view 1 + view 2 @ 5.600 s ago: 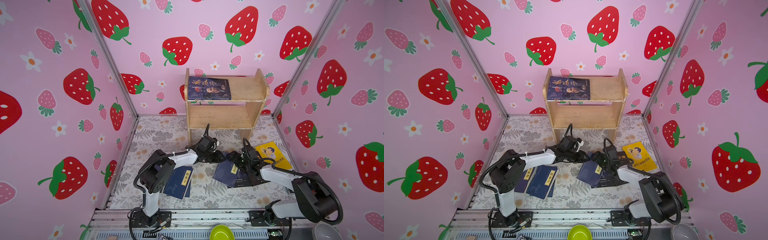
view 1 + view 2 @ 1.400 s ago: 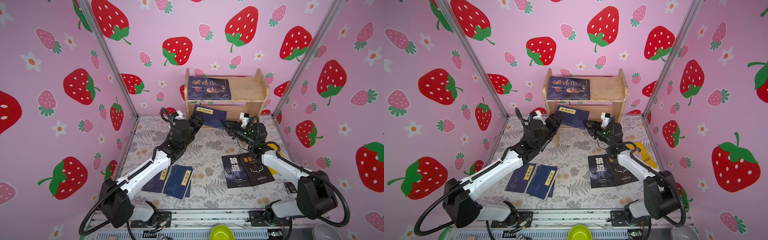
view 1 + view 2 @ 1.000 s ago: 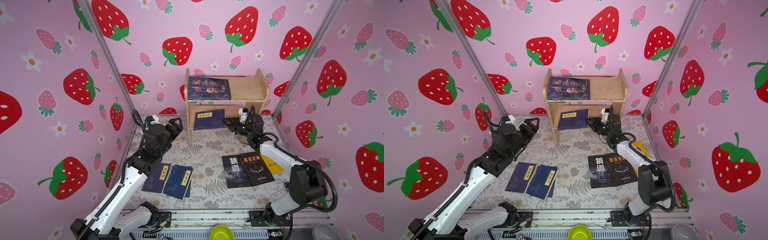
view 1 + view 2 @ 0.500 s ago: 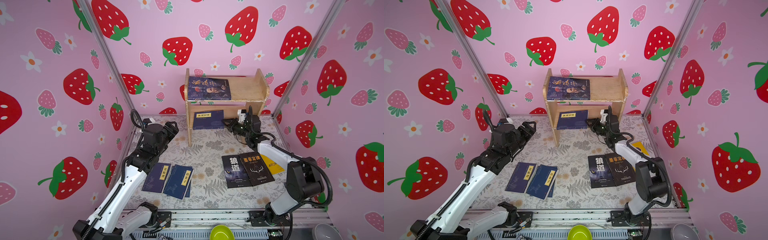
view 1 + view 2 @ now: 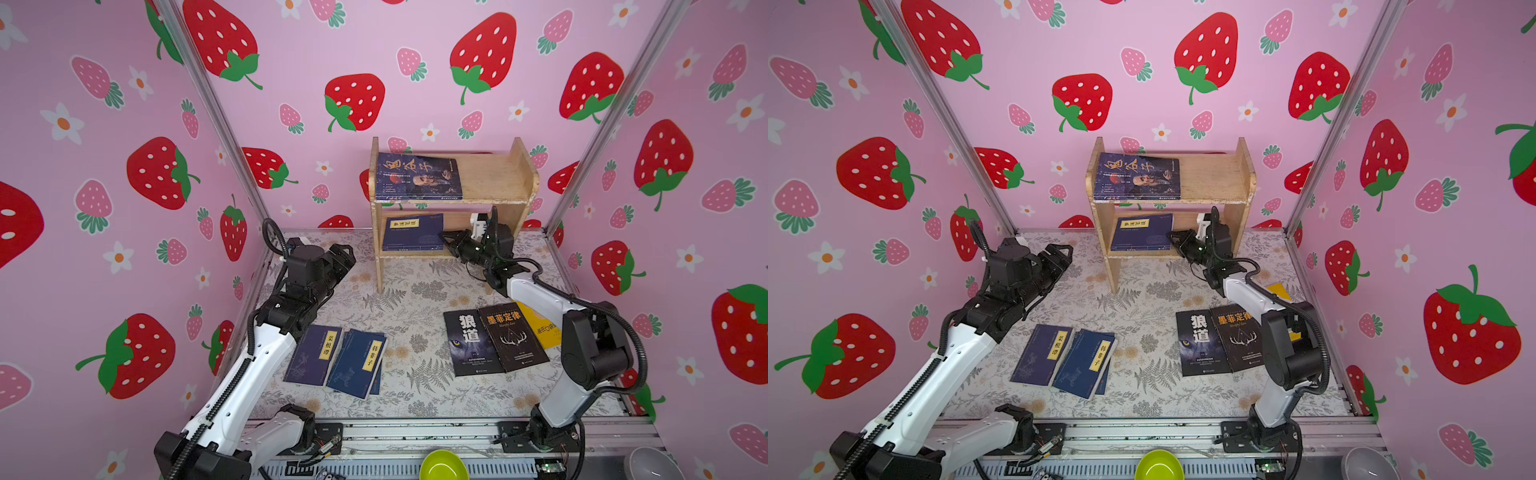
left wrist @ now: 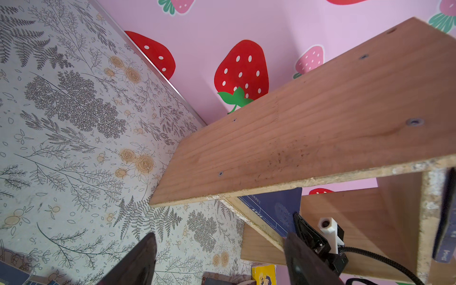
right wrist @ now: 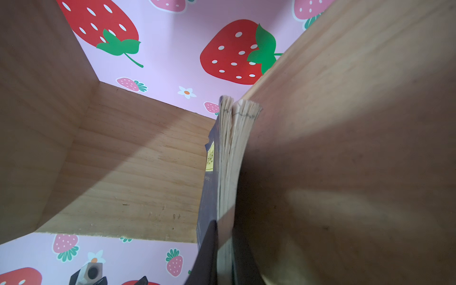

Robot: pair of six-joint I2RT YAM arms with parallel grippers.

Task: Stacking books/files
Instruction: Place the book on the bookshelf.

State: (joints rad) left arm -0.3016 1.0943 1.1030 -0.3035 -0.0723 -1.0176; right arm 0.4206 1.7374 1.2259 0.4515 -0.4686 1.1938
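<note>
Nearest the rail, a green bowl (image 5: 442, 467) sits outside the work area and seems to play no part. On the floral mat (image 5: 415, 291), overlapping navy paperbacks (image 5: 336, 359) with yellow labels lie flat by the left arm. Two black paperbacks (image 5: 494, 338) lie side by side by the right arm, partly covering a yellow book (image 5: 542, 330). These look like books yet to be shelved, each group within one arm's reach. Farther back, the left gripper (image 5: 347, 254) hangs above the mat, jaws wide apart and empty. It is off to the side of the wooden shelf (image 5: 492, 183), probably to stay clear of the other arm. The right gripper (image 5: 448, 241) reaches into the lower tier, jaws pinched on the edge of a navy book (image 5: 413, 232) lying flat there. The right wrist view shows its pages between them, a side grip suited to sliding it in under the top board. On top, a blue portrait book (image 5: 417, 176) lies flat toward the left arm's end, with bare board beside it.
</note>
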